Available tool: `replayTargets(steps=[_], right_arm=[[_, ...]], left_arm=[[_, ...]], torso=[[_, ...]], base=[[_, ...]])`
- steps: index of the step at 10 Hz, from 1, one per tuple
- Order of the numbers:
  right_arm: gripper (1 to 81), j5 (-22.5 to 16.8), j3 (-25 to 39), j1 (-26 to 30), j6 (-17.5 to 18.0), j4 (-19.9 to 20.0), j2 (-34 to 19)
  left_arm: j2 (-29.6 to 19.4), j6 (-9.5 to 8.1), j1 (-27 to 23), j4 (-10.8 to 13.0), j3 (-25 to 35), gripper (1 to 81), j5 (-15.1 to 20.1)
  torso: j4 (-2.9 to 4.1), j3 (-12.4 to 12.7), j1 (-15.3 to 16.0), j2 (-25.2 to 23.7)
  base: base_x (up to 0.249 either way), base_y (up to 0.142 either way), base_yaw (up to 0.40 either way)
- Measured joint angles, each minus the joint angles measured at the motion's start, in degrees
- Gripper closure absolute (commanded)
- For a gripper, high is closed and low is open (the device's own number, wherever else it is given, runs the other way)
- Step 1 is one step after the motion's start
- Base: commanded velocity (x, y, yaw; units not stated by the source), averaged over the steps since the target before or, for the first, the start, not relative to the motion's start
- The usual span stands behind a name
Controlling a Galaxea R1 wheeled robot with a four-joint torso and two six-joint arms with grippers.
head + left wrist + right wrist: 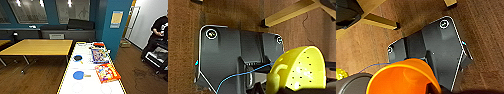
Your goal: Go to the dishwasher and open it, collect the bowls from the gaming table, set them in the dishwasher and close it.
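From my head camera, the gaming table (92, 75) stretched away in front of me, a long white surface with a yellow edge. On it I counted two colourful board-game boxes: one red-orange (107, 72), nearer me, and one blue (99, 55) beyond it. Two round paddle-like things lay to their left, a blue one (79, 75) and a dark one (78, 58), and two faint white circles (77, 87) sat at the near end. I could not pick out any bowls on it for certain. A yellow-topped table (40, 47) stood to the left over the wooden floor (37, 77), and one person (157, 32) stood at the far right. At my left wrist a yellow perforated bowl (300, 70) sat close to the camera; at my right wrist an orange bowl (403, 77) did the same. I could not tell whether either claw was clenched or released.
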Motion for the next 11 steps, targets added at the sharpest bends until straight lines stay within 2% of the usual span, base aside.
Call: replayTargets(steps=[6, 9, 11], right_arm=[[81.1, -0.3, -12.98, -1.51, 0.0, -0.88, 9.18], [81.1, -0.72, -16.19, -2.51, -0.02, -1.6, 12.34], [81.1, -0.85, -16.93, -2.67, -0.02, -1.77, 12.64]], left_arm=[[12.48, 0.02, 4.08, 0.57, -19.1, 81.1, -0.74], [18.2, 0.02, 4.91, 0.74, -27.71, 81.1, -0.8], [20.82, 0.02, 5.71, 0.79, -30.07, 81.1, -1.18]], torso=[[0.0, 0.02, -0.05, -0.05], [0.0, 1.66, -0.05, -0.05], [0.0, 2.1, -0.11, -0.09]], base=[[0.0, 0.0, 0.0], [0.0, 0.0, 0.0], [0.0, 0.0, 0.0]])
